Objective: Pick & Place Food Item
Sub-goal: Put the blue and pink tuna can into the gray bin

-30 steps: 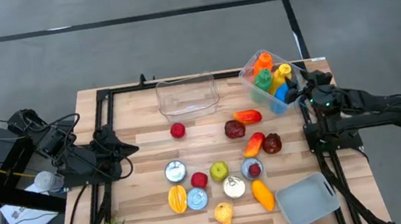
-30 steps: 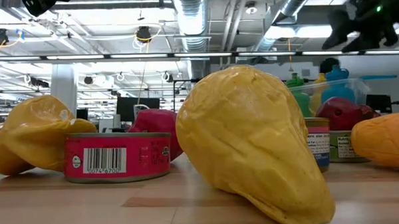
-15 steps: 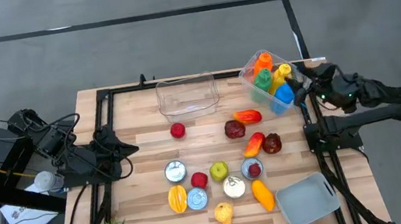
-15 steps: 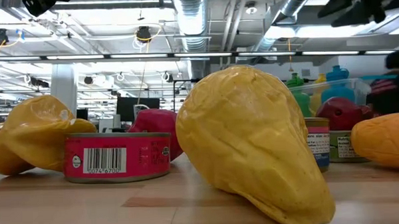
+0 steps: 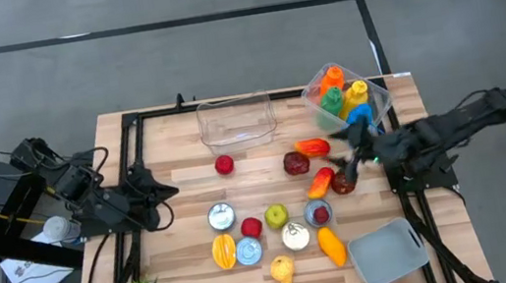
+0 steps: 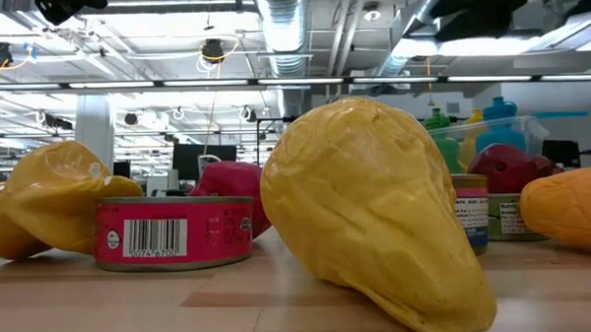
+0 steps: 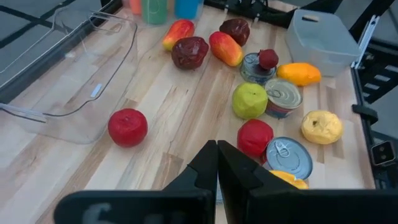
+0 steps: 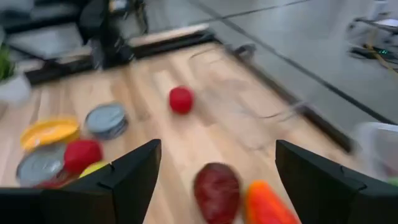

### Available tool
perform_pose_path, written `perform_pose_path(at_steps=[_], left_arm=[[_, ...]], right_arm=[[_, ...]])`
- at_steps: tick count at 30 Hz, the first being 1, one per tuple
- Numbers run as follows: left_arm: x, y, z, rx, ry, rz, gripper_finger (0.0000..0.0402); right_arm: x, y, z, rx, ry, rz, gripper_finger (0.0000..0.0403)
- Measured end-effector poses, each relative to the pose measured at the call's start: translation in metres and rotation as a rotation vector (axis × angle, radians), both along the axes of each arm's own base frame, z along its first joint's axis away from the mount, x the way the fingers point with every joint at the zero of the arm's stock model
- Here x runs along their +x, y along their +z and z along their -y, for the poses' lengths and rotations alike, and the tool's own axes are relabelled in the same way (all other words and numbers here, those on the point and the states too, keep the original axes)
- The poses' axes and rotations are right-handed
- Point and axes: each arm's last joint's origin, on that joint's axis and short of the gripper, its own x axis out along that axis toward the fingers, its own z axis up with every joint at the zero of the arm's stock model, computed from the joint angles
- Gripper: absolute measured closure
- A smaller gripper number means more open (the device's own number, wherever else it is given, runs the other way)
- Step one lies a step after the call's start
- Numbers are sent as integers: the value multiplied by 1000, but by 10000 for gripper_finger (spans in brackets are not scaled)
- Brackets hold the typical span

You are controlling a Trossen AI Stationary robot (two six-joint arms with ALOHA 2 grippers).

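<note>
Right gripper (image 5: 347, 170), fingers spread, empty, above dark red fruit (image 5: 343, 181). Left gripper (image 5: 167, 190), fingers pressed together, well away from that fruit.

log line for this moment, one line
right gripper: open, above dark red fruit | left gripper: shut, waiting at table's left edge | clear plastic tray: empty
</note>
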Motion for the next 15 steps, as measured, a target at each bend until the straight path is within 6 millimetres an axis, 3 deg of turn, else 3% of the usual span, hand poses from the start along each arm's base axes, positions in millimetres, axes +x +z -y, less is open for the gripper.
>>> perform_pose_path(at_steps=[4, 15], left_arm=[[5, -3, 4, 18, 0, -24, 402], [15, -10, 11, 62, -4, -74, 402]], right_arm=[[22, -14, -26, -12, 88, -38, 96], [63, -79, -85, 7, 314, -247, 96]])
